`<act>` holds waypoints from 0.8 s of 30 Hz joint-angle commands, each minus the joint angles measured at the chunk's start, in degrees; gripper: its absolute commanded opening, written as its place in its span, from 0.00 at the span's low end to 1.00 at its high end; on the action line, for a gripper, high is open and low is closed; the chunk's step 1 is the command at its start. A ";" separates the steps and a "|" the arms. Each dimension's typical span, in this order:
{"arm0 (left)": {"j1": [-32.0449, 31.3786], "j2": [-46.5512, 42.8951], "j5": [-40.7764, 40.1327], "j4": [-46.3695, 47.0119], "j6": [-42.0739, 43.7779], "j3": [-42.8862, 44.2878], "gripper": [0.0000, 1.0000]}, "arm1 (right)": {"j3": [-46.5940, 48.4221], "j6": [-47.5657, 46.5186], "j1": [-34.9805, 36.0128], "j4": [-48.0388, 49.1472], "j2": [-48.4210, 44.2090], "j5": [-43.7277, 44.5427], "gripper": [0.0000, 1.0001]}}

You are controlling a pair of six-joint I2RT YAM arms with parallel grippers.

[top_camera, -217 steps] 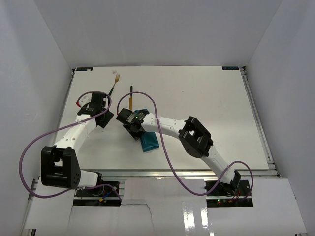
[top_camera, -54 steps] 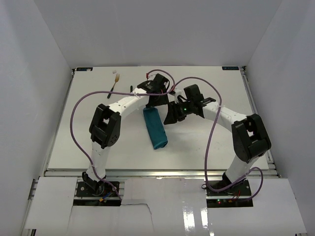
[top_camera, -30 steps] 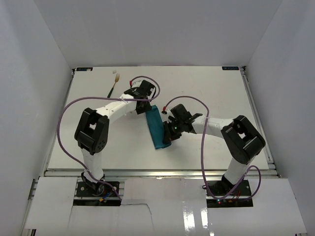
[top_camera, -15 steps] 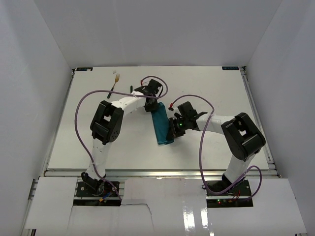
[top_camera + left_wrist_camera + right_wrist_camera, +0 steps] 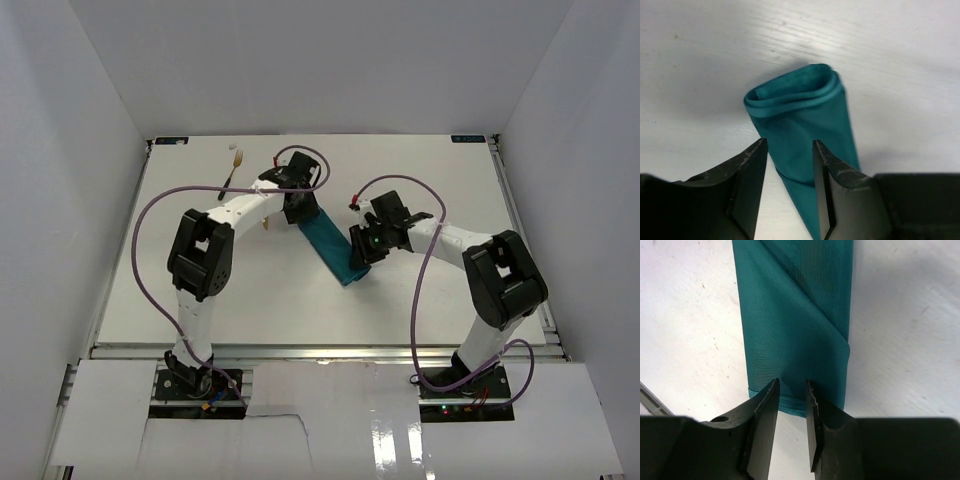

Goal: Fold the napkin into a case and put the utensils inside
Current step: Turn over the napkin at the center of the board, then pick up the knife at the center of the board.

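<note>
Well, white tabletop [image 5: 450,300] w/ plain white walls [image 5: 320,60] (napkin [image 5: 330,245] mid-table)

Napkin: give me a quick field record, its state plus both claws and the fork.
napkin: folded into a narrow strip, lying diagonally on the table
left claw: jaws parted, over the strip's far, layered end
right claw: jaws narrowly parted, at the strip's near end
fork: on the table, far left, outside the napkin

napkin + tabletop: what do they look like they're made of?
Napkin: soft woven cloth, matte teal. A fine weave texture shows, and it folds into soft rolled layers. Tabletop: hard white board, probably painted or laminated. It shows faint grain streaks, small scuffs and a slight sheen.
</note>
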 commanded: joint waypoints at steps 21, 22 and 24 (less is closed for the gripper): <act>1.78 5.72 2.14 6.41 1.07 3.19 0.48 | -2.65 4.53 3.18 2.30 -0.52 0.66 0.34; 1.78 5.72 0.83 6.05 0.98 2.85 0.48 | -3.17 4.53 3.18 2.12 0.09 2.24 0.34; 1.96 5.55 -1.55 4.39 0.63 2.49 0.49 | -3.26 4.71 3.09 1.59 0.62 3.66 0.34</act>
